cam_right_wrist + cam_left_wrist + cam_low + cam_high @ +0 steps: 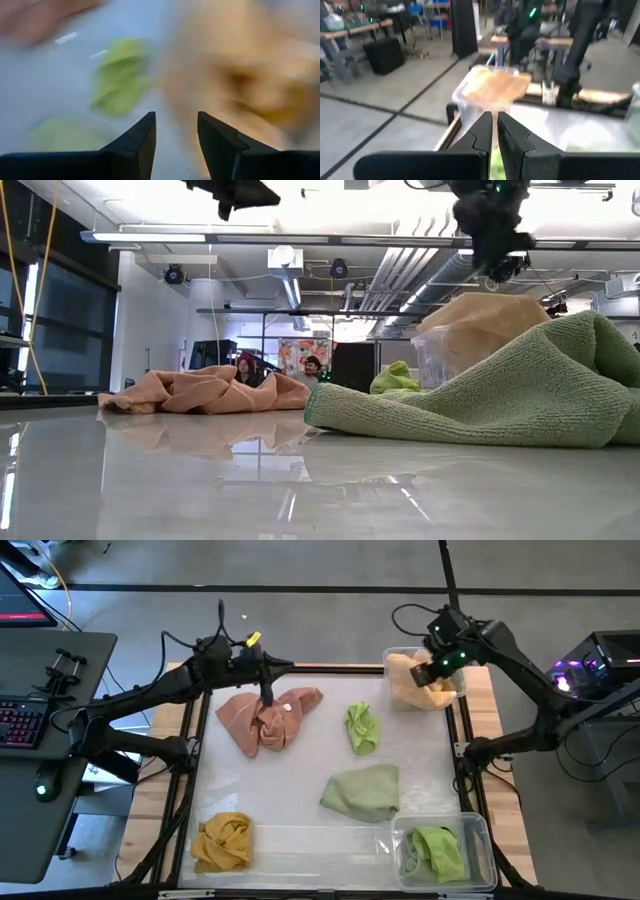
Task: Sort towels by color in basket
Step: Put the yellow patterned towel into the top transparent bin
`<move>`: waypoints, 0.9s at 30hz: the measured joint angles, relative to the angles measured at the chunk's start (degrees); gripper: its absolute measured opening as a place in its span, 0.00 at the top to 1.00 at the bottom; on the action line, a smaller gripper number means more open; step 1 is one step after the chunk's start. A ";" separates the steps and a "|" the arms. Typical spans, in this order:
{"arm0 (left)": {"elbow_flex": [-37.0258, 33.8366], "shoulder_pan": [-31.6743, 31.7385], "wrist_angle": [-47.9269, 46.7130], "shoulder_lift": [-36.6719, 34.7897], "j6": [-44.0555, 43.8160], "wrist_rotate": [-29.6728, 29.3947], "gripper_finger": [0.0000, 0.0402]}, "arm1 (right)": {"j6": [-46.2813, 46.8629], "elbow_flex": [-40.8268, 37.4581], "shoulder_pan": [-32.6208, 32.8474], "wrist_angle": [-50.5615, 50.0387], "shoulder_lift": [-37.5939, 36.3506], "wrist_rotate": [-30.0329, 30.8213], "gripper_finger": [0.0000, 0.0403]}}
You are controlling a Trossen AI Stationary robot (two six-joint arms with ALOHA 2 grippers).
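Note:
A peach towel (420, 680) lies heaped in the clear bin (392, 658) at the table's far right corner. My right gripper (428, 673) hangs just above it, pointing steeply down, open and empty (176, 135); the low view shows a gap between the gripper (497, 265) and the towel (490, 315). My left gripper (288, 665) is shut and held high over the salmon pink towels (268, 718), pointing level toward the table's right (495, 125). A crumpled green towel (362, 728), a flat light green towel (362, 792) and a mustard towel (222, 842) lie on the table.
A second clear bin (480, 830) at the near right corner holds a green towel (440, 852). Black metal rails (478, 690) frame the white table top. A desk with a keyboard (25, 720) stands off the left side. People sit in the room far behind (312, 366).

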 joint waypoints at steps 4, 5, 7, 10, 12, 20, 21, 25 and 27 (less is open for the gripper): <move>-0.02 0.02 -1.57 0.68 2.32 -0.42 0.96 | -9.34 -4.16 3.56 4.29 0.09 -8.72 0.66; -0.02 0.02 -1.48 0.91 2.90 -0.43 0.96 | -9.49 -5.95 3.97 6.16 0.17 -5.95 0.66; -0.02 0.02 -1.03 1.58 4.19 -0.46 0.96 | -7.51 -9.70 3.48 8.66 0.93 3.41 0.66; -0.02 0.02 -0.41 2.49 4.78 -0.48 0.96 | 0.15 -14.34 1.09 11.59 2.52 18.85 0.66; -0.02 0.02 0.56 2.81 4.42 -0.48 0.96 | 6.27 -16.97 -0.71 13.84 3.59 24.60 0.66; -0.02 0.04 1.57 3.42 4.80 -0.54 0.96 | 5.35 -23.72 -4.92 24.68 9.40 20.82 0.66; -0.02 0.04 1.57 3.42 4.79 -0.54 0.96 | 1.91 -23.77 -5.36 25.90 10.06 16.38 0.66; -0.02 0.04 1.64 3.42 3.48 -0.54 0.96 | -2.40 -19.85 -5.59 25.78 9.77 11.00 0.66; -0.02 0.04 1.62 3.42 3.33 -0.54 0.96 | -1.71 -16.20 -5.76 22.90 8.66 12.45 0.66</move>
